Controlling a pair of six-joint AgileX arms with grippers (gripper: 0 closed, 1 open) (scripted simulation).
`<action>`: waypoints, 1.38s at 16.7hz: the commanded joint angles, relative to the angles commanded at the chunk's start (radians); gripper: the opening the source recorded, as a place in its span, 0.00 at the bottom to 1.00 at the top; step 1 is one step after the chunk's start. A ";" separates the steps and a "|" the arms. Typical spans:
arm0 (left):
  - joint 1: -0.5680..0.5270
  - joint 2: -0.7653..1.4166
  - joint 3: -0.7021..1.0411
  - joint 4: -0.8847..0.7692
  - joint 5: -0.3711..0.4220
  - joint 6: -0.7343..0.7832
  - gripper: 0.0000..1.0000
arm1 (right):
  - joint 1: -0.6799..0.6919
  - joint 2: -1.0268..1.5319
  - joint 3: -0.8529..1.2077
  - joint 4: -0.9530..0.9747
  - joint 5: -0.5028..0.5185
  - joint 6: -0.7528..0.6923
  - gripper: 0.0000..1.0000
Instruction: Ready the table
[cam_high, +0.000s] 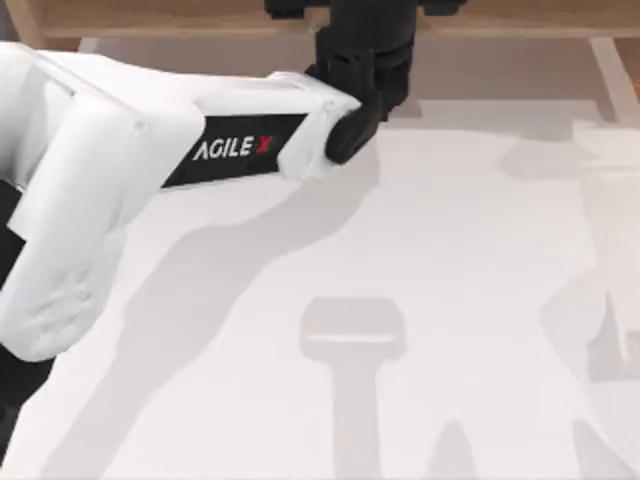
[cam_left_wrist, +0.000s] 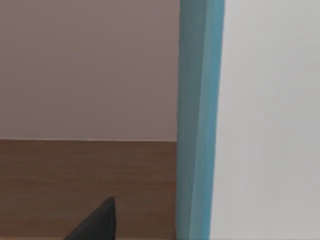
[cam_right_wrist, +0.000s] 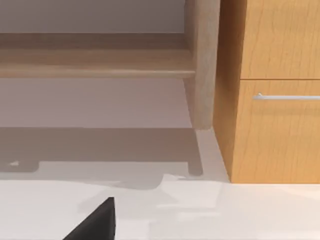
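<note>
The white bench (cam_high: 420, 300) spreads wide and bare under the overhead camera, carrying nothing but shadows. The left arm (cam_high: 150, 150) stretches from the left edge toward the far edge, its black wrist reaching in under the light wooden shelf (cam_high: 180, 25) that stands along that side. Its own camera looks at a tall blue upright panel (cam_left_wrist: 197, 120) with a white surface beside it and brown wood below; what that blue thing is I cannot say, nor whether the fingers are wide or narrow. The right arm's camera faces the shelf's leg (cam_right_wrist: 202, 65) and a wooden cabinet (cam_right_wrist: 275, 90) with a metal drawer handle (cam_right_wrist: 287, 97) at the far right corner.

The step in hand seems to be fetching something from the shelf. Next the left arm would need to close in squarely on the blue item before gripping.
</note>
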 joint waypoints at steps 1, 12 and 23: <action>0.000 0.000 0.000 0.000 0.000 0.000 1.00 | 0.000 0.000 0.000 0.000 0.000 0.000 1.00; 0.000 0.000 0.000 0.000 0.000 0.000 0.32 | 0.000 0.000 0.000 0.000 0.000 0.000 1.00; 0.000 0.000 0.000 0.000 0.000 0.000 0.00 | 0.000 0.000 0.000 0.000 0.000 0.000 1.00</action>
